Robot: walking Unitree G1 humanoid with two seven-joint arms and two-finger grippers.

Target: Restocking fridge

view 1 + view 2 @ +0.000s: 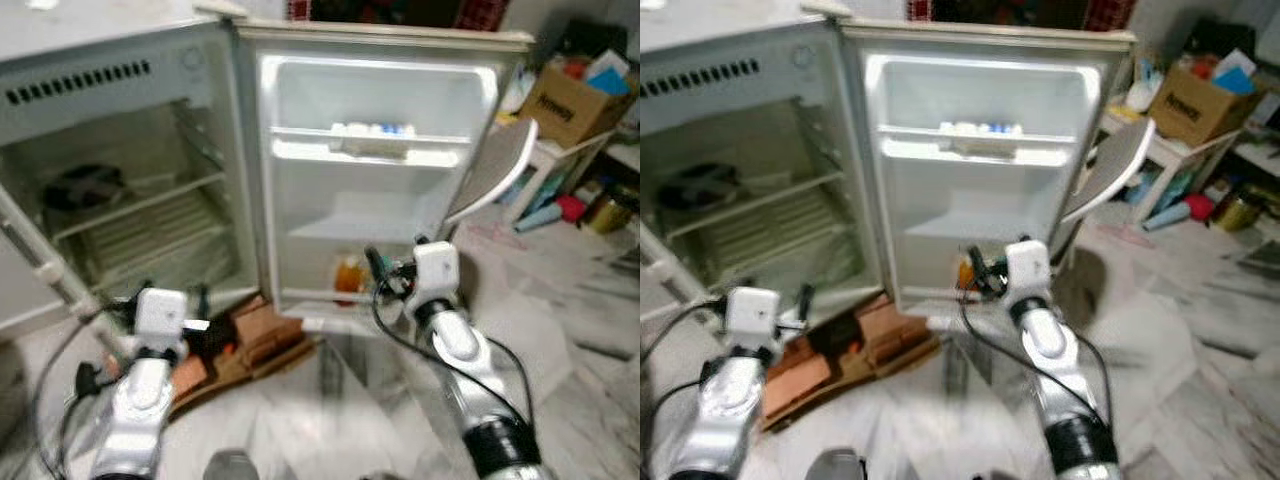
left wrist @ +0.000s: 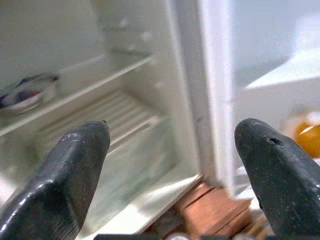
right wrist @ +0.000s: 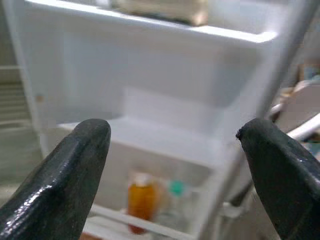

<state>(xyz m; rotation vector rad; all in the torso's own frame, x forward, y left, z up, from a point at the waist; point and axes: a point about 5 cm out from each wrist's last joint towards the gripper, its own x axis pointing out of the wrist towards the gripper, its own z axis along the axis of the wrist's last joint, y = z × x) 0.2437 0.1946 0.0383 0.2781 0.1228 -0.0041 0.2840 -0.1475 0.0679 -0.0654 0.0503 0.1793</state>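
Observation:
The small fridge stands open, its white door [image 1: 370, 200] swung wide and facing me. An orange bottle [image 1: 348, 277] stands in the door's bottom shelf, with a green-capped bottle [image 3: 175, 190] beside it. A white and blue pack [image 1: 372, 137] sits in the upper door shelf. My right gripper [image 3: 174, 129] is open and empty, held low just in front of that bottom shelf [image 1: 395, 262]. My left gripper [image 2: 172, 130] is also open and empty, low before the fridge's body near its wire shelves [image 1: 150, 215]. A dark bowl [image 1: 80, 185] lies on the upper inner shelf.
Brown cardboard pieces [image 1: 250, 340] lie on the floor under the fridge's front edge. A white chair [image 1: 500, 165] leans by the door's right side. A cardboard box [image 1: 570, 105] and clutter fill the back right corner. The marble floor [image 1: 560, 330] stretches to the right.

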